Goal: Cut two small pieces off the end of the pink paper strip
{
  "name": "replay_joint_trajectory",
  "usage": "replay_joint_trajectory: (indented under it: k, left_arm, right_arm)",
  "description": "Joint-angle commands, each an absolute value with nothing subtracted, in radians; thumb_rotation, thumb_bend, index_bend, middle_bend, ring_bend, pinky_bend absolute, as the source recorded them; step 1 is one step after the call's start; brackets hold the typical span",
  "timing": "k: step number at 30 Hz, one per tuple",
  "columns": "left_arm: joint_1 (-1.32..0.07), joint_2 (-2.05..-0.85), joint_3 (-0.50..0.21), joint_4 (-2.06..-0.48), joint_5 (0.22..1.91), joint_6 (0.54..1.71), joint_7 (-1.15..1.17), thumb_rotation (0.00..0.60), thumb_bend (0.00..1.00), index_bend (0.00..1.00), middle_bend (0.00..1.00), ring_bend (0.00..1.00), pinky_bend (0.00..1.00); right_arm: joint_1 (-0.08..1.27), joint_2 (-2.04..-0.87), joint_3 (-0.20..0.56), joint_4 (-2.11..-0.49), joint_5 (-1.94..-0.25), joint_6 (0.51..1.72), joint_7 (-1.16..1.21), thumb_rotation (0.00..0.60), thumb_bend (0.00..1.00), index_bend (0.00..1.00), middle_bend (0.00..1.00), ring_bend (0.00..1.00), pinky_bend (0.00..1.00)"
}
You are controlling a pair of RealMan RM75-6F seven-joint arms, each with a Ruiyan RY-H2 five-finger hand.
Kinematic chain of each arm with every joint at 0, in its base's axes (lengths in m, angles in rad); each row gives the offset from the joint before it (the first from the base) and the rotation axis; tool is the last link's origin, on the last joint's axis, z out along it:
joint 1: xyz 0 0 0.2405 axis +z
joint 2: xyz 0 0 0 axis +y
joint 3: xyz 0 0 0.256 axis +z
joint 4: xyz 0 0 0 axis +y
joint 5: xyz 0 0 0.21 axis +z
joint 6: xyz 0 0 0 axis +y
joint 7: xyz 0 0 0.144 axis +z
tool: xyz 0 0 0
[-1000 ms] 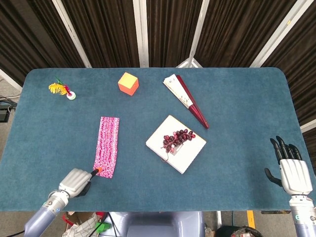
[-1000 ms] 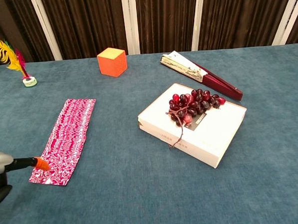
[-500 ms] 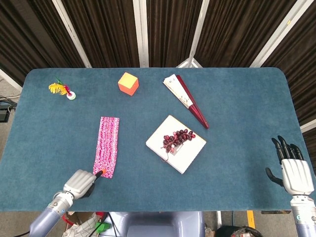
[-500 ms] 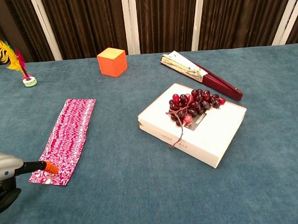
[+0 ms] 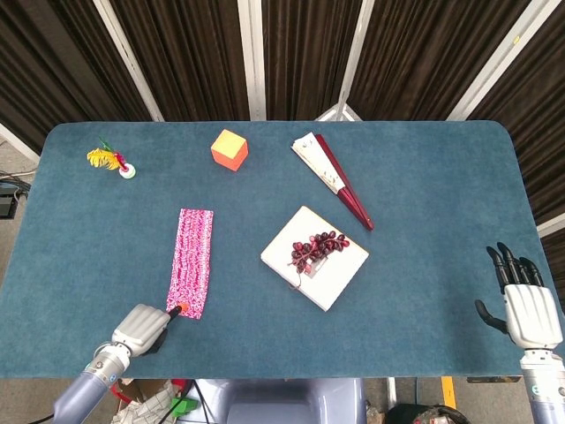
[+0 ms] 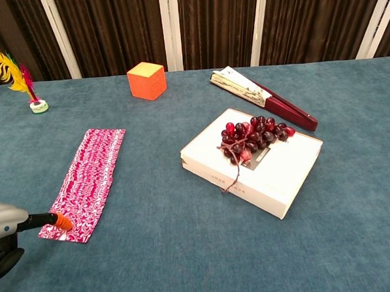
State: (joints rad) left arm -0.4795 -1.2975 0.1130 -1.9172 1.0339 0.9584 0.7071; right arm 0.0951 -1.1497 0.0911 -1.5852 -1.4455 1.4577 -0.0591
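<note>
Robot at a blue table, about to cut a pink strip.

Right hand rests released, clear of the work; left hand holds an orange-tipped finger at the strip's near end, seemingly placed to slice.

Orange fingertip at pink strip end

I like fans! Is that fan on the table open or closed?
Closed: the fan lies folded into one narrow bar, its dark red ribs together.
</note>
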Motion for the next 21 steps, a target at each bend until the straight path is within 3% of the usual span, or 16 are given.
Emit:
replay_joint_trajectory:
  k: [1,21]
  left_arm:
    - [-0.486,-1.296,0.12,-1.918,1.017,0.962,0.716,0.6,0.93,0.13,0.89,0.74,0.72]
    - [-0.475,-1.236,0.183,-1.932,0.986,1.02,0.707,0.6,0.93,0.13,0.89,0.74,0.72]
  right_arm:
    - [0.094,-1.148,0.092,-1.585,-1.445,1.46,-0.055,0.6,0.32,0.0,0.01,0.17,0.13]
    - [0.092,-1.147,0.092,-1.592,-1.452,1.467,-0.05,0.6,0.32,0.0,0.01,0.17,0.13]
